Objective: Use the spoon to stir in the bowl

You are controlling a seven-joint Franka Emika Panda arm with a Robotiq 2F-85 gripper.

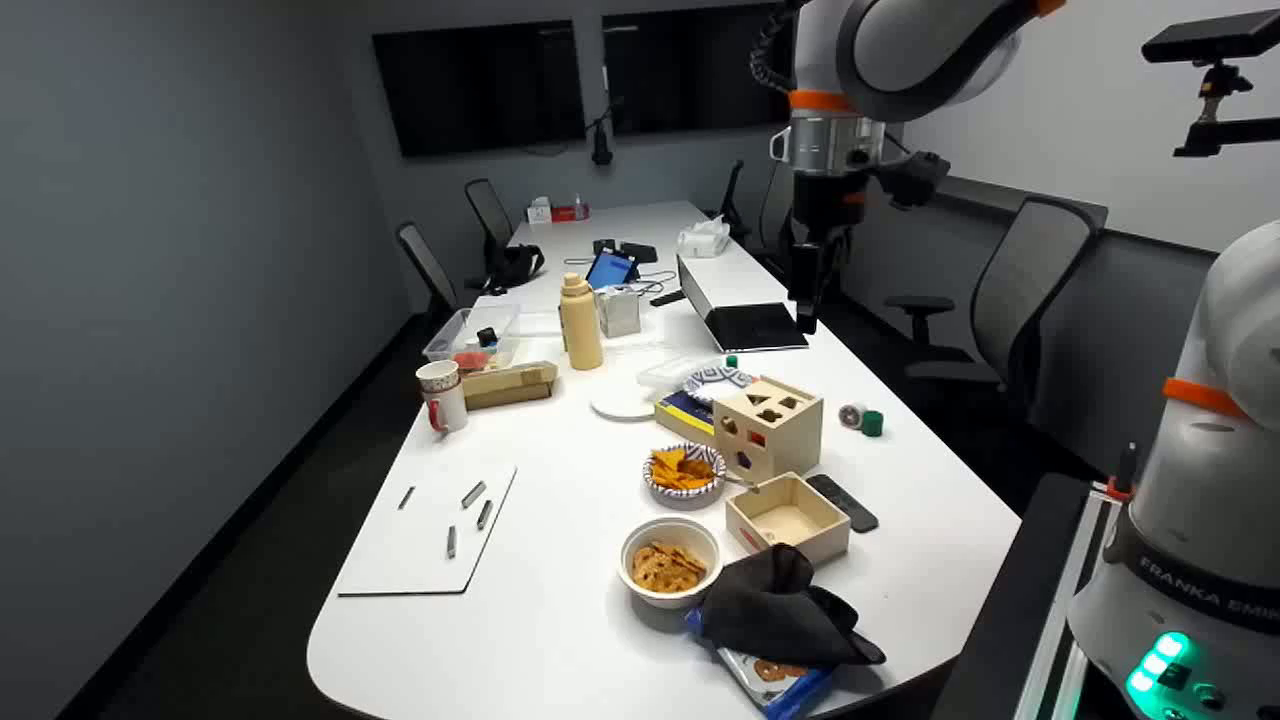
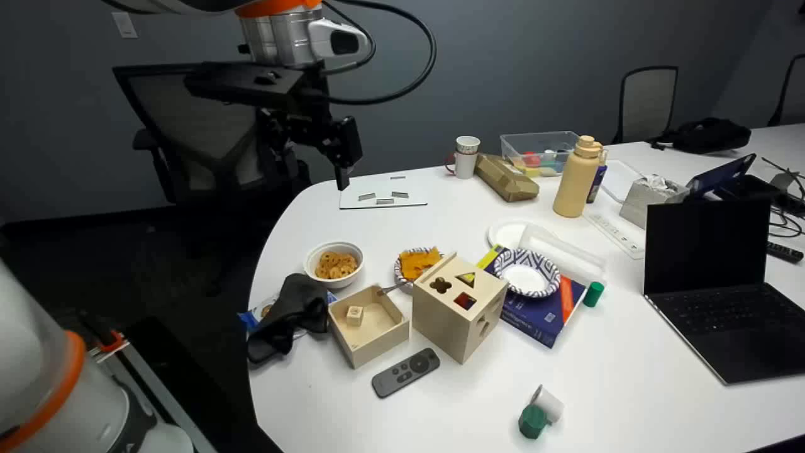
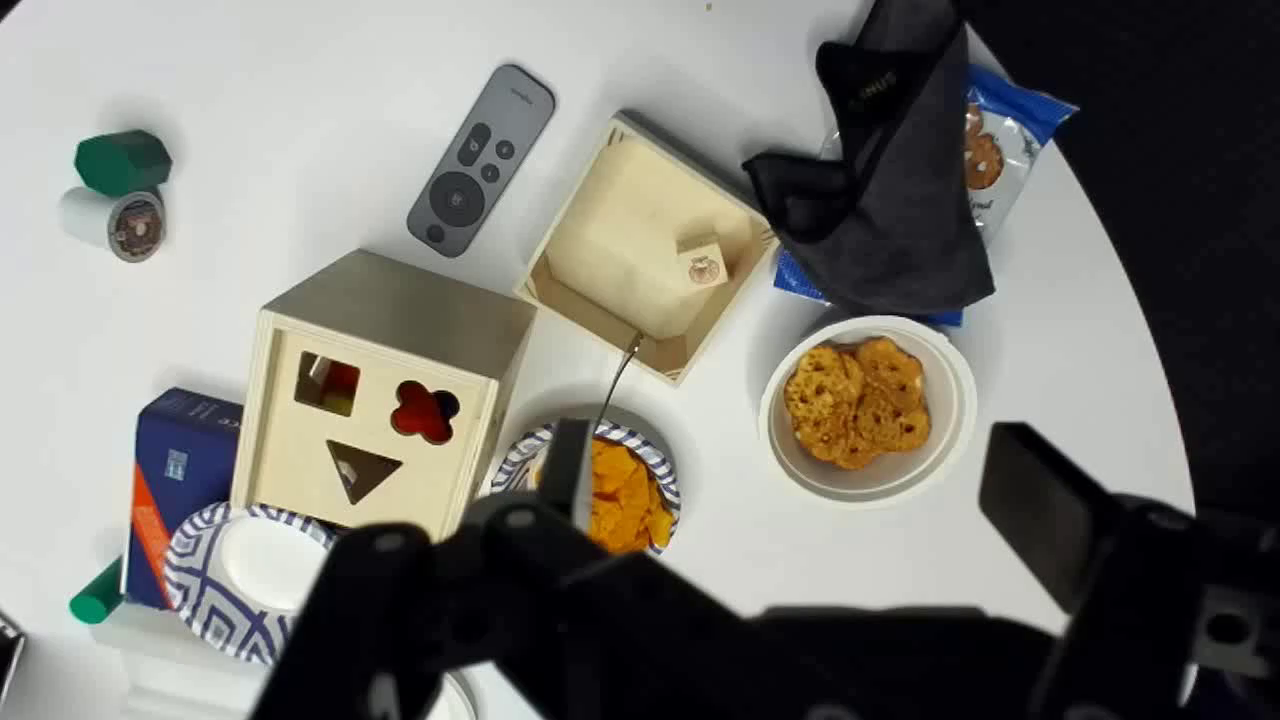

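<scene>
One shape-sorter [image 2: 456, 308] and one tray [image 2: 382, 346] crowd the bowl [image 1: 682, 492] and spoon [image 3: 618, 376].

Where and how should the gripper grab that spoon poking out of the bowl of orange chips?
Probably by the exposed spoon handle, coming straight down, with the open gripper straddling its thin width. It slants over the rim of the patterned bowl toward the open wooden box. That box and the shape-sorter cube sit close by, making a sideways approach awkward.
</scene>
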